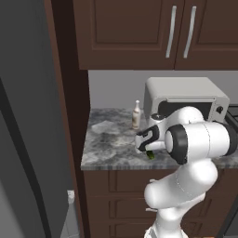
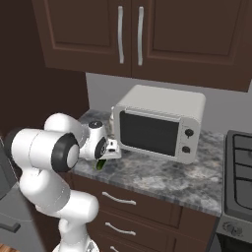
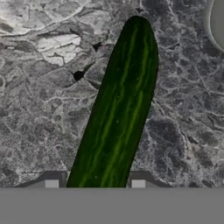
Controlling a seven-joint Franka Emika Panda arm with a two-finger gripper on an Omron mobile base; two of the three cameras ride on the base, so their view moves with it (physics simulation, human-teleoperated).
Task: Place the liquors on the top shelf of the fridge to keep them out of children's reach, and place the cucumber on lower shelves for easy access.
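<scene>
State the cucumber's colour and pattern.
Dark green with lighter lengthwise streaks; the cucumber shows best in the hand view.

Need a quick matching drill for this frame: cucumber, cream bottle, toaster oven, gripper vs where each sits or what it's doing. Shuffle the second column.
Things:
1. cucumber
2. cream bottle
3. toaster oven
4. gripper

Places or states:
A. standing upright on the counter, left of the oven in the left base view
B. at the back of the counter under the brown cabinets
C. closed on the green vegetable, one tip on each side
D. lying over the grey stone counter, between two dark tips

Pairs: 1-D, 2-A, 3-B, 4-C
</scene>
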